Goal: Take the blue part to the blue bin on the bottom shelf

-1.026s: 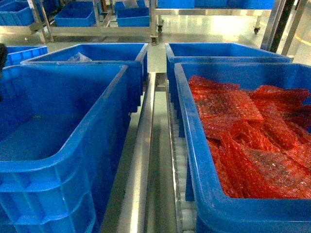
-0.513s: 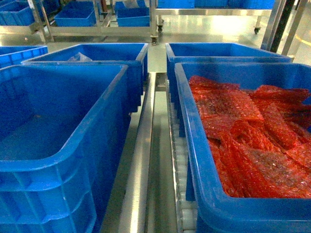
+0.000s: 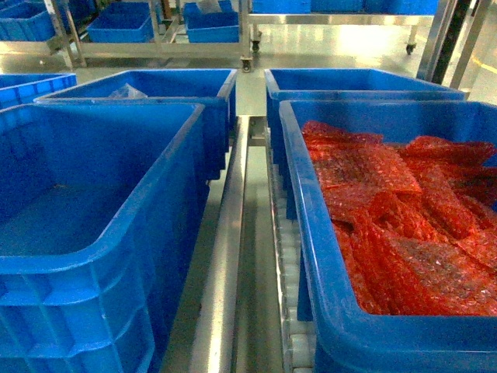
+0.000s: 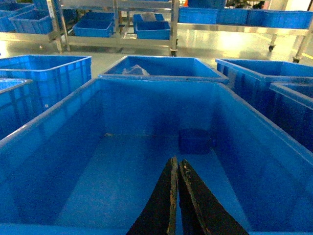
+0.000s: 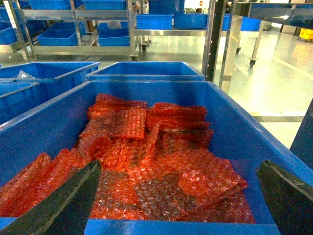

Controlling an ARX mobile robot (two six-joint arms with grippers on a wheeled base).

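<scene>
blue part (image 4: 194, 141) already sitting in the left blue bin (image 4: 58, 112)
left gripper (image 4: 177, 169) pinched closed and empty above it; right gripper (image 5: 178, 196) spread wide over the red bubble-wrap bags (image 5: 146, 156); next I'd guess pull back

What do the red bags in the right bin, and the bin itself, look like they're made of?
The red bags: probably bubble-wrap plastic film, shown by the glossy, dimpled bubble texture. The right bin: apparently rigid moulded plastic, with smooth, slightly shiny blue walls and a thick rolled rim.

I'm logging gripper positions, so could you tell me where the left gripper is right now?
In the left wrist view, the left gripper hangs shut over the near-side of the large blue bin, aimed at a dark blue part on its floor.
</scene>
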